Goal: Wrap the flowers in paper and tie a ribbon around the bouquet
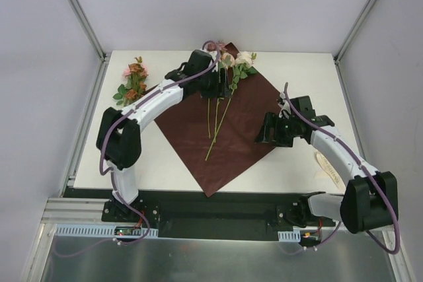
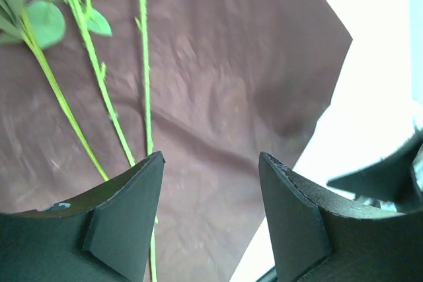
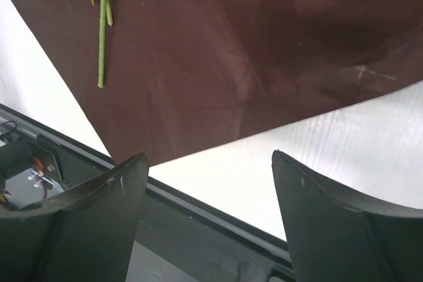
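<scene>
The dark red paper (image 1: 231,133) lies flat as a diamond in the middle of the white table. Flowers (image 1: 239,63) with cream and pink blooms rest on its far corner, their thin green stems (image 1: 217,127) running toward me. My left gripper (image 1: 216,84) hovers over those stems near the blooms, open; in the left wrist view the left gripper (image 2: 211,156) has only paper (image 2: 231,84) between its fingers, and the stems (image 2: 144,64) lie to its left. My right gripper (image 1: 268,130) stands open at the paper's right corner. The cream ribbon (image 1: 326,163) lies beside the right arm.
A second small bunch of rust and pink flowers (image 1: 132,82) lies on the table off the paper's far left edge. In the right wrist view, the black near edge of the table (image 3: 198,219) runs just under the right gripper (image 3: 208,154). Walls with metal posts enclose the table.
</scene>
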{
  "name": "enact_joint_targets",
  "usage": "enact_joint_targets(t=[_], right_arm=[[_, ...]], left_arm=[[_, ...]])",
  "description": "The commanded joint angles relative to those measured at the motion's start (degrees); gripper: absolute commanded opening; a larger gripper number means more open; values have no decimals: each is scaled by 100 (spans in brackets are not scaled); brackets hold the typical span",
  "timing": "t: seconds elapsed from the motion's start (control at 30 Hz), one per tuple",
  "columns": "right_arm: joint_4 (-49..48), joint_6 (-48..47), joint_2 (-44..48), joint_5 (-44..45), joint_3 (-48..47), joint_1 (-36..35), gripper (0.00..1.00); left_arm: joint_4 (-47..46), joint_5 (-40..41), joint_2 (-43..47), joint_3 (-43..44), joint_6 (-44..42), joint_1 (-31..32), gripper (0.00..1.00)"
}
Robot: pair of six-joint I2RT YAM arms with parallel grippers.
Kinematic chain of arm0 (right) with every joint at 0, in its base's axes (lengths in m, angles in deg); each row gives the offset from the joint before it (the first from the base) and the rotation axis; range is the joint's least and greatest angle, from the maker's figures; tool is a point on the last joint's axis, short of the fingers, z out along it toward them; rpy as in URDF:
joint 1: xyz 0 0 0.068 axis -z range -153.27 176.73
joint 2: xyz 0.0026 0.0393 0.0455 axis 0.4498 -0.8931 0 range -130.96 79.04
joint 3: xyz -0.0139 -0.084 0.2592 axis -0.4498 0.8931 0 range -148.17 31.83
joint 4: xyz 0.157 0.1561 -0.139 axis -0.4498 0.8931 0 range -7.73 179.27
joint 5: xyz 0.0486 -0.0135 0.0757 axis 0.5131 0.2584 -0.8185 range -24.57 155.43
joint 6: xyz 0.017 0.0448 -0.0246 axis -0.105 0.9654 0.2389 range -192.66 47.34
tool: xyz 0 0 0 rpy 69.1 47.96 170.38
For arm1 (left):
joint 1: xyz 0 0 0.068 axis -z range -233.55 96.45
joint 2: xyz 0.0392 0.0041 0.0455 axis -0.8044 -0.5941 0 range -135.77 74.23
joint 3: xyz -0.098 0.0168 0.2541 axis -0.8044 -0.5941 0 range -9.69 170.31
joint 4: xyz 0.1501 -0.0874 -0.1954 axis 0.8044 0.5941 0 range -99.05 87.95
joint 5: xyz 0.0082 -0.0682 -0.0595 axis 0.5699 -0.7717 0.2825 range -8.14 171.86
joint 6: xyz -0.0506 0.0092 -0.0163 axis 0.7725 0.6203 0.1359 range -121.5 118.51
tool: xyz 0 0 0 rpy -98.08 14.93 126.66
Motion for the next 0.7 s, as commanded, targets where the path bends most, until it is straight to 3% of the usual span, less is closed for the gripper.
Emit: enact_joint_targets(t=[0.0,0.13,0.3,0.43,0.53,0.57,0.67], right_arm=[[-529,361,-380,-439,-219,4,78],[-336,336,-381,-142,-475,13,77],[-353,502,-248,114,-378,13,77],[-800,590,-695,79,-378,4,68],[-898,511,-1257,246,-641,13,57],[-872,511,-1355,307,-764,13,56],[-810,546,-1540,562,-800,31,56]], left_arm=[[234,-661,448,-942,-464,47,57],[331,-302,386,-1321,-604,257,44],[560,297,96,-1505,-439,513,41],[490,895,324,-1804,-281,794,38],[156,939,640,-2235,-157,996,44],[130,965,728,-2305,-131,1057,49],[-107,939,886,-2744,106,1067,51]])
